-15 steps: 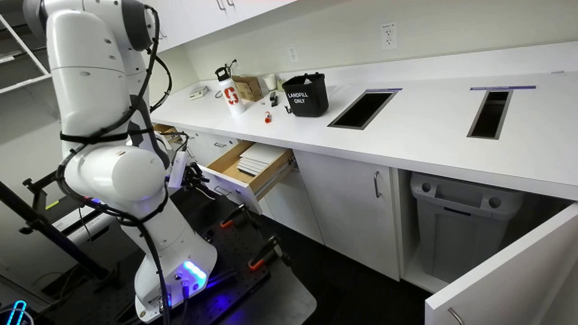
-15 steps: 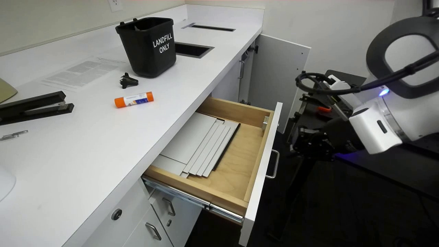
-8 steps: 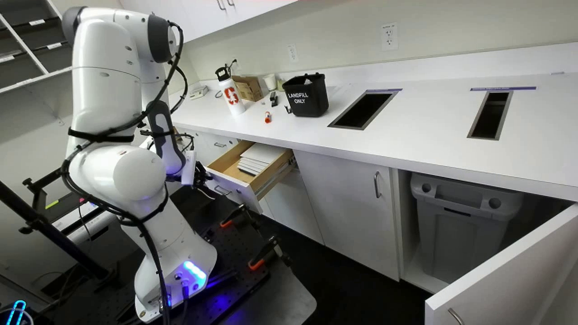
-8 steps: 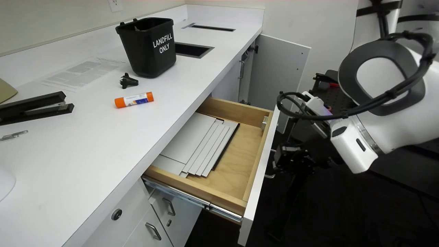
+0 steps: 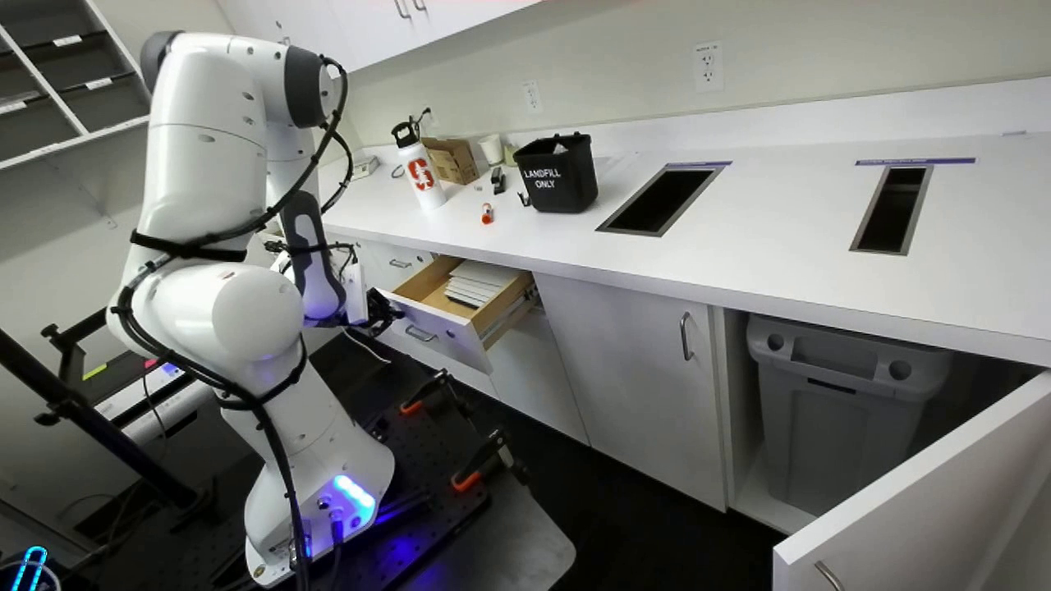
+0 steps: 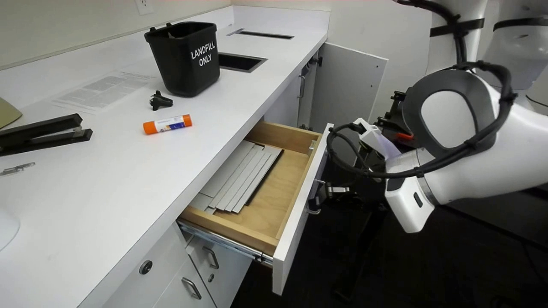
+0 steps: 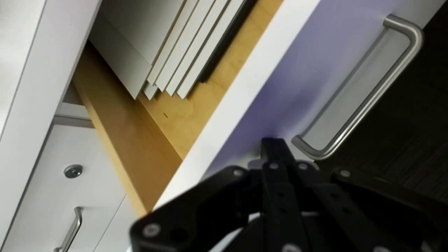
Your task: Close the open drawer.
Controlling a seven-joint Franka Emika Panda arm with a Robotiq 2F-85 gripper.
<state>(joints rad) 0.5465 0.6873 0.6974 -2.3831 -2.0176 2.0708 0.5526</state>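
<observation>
The drawer point(image 5: 456, 332) is partly open in both exterior views, with its white front panel point(image 6: 290, 244) pulled out from the counter. Its tan wooden box holds a stack of flat light grey boards point(image 6: 246, 179). In the wrist view the drawer's front face point(image 7: 297, 80) runs diagonally, with the metal handle point(image 7: 372, 99) to the right of the fingertips. My gripper point(image 7: 276, 141) is shut with nothing seen between the fingers. Its fingertips appear to touch the drawer front beside the handle's near end. The gripper point(image 6: 316, 201) also shows against the front in an exterior view.
A black bin point(image 6: 188, 60), a glue stick point(image 6: 167, 124) and a stapler point(image 6: 43, 132) stand on the white counter above. A cabinet door point(image 5: 911, 492) stands open beside a grey bin point(image 5: 837, 410). Clamps point(image 5: 484, 464) sit on the robot's black base.
The arm has moved toward the drawer, and the gripper has come against its front. The drawer has slid partway in toward the cabinet, its boards moving with it.
</observation>
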